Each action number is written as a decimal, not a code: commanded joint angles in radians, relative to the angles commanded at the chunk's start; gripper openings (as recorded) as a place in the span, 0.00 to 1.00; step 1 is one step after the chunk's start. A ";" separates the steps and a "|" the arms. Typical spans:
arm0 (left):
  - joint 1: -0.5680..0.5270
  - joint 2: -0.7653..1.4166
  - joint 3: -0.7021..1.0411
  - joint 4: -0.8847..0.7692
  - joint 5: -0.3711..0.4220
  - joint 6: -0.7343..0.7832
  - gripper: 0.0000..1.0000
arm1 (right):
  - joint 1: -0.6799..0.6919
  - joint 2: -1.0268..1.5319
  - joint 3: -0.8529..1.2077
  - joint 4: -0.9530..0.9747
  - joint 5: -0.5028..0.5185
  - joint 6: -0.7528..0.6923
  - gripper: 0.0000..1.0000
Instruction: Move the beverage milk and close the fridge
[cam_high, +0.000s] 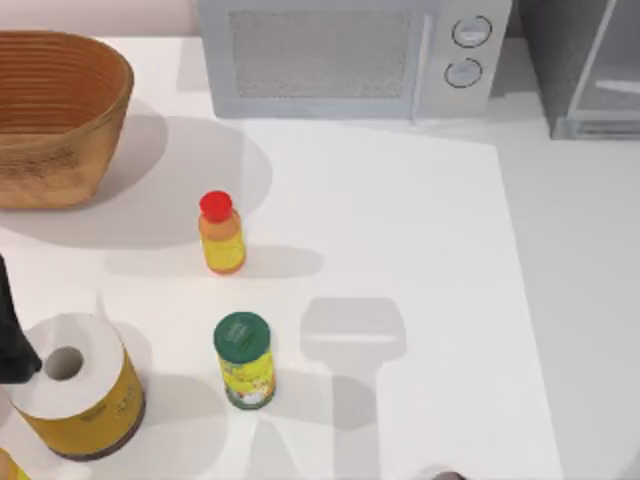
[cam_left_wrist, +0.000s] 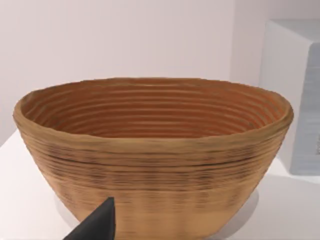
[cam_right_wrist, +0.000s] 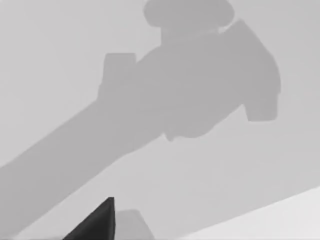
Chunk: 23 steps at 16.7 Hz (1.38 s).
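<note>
**Fridge** (cam_high: 585, 70): grey cabinet immediately right of the microwave (cam_high: 340, 55), at the far right corner. A pale panel in a grey frame runs at a slant across its front. I judge this to be the door standing ajar, and so not yet closed.

**Milk:** its place cannot be told from these pictures, and neither can its long axis or its bearing from either gripper.

**Right gripper** (cam_right_wrist: 95, 222): over bare grey surface that carries an arm's shadow. Whether it is wide, narrow or holding anything cannot be told. A sliver of the right arm (cam_high: 440, 475) sits at the near edge, straight out from the microwave's knob end. By my reckoning this arm is the nearer to the fridge and the likelier one for the door.

**Left gripper** (cam_left_wrist: 95, 225): faces the basket (cam_left_wrist: 150, 150) from close by. Its state cannot be told. The left arm (cam_high: 12, 335) sits well to the left of the microwave and nearer the front, touching or just beside the paper roll (cam_high: 75, 390). It looks parked.

**Other stock, all in front of the microwave:**
- The orange bottle (cam_high: 221, 233) has a red cap and stands upright in front of the microwave's left end.
- The yellow jar (cam_high: 244, 360) has a green lid and stands upright, further forward than the bottle.

**Table** (cam_high: 420, 220): white.
</note>
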<state>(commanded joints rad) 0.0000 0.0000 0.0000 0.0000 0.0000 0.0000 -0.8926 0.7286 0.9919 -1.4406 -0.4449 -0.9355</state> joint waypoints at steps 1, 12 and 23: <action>0.000 0.000 0.000 0.000 0.000 0.000 1.00 | -0.079 0.091 0.029 0.002 -0.043 -0.092 1.00; 0.000 0.000 0.000 0.000 0.000 0.000 1.00 | -0.807 0.938 0.287 0.006 -0.448 -0.926 1.00; 0.000 0.000 0.000 0.000 0.000 0.000 1.00 | -0.914 1.068 0.320 0.006 -0.509 -1.053 1.00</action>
<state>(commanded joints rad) 0.0000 0.0000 0.0000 0.0000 0.0000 0.0000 -1.8062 1.7970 1.3117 -1.4342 -0.9536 -1.9885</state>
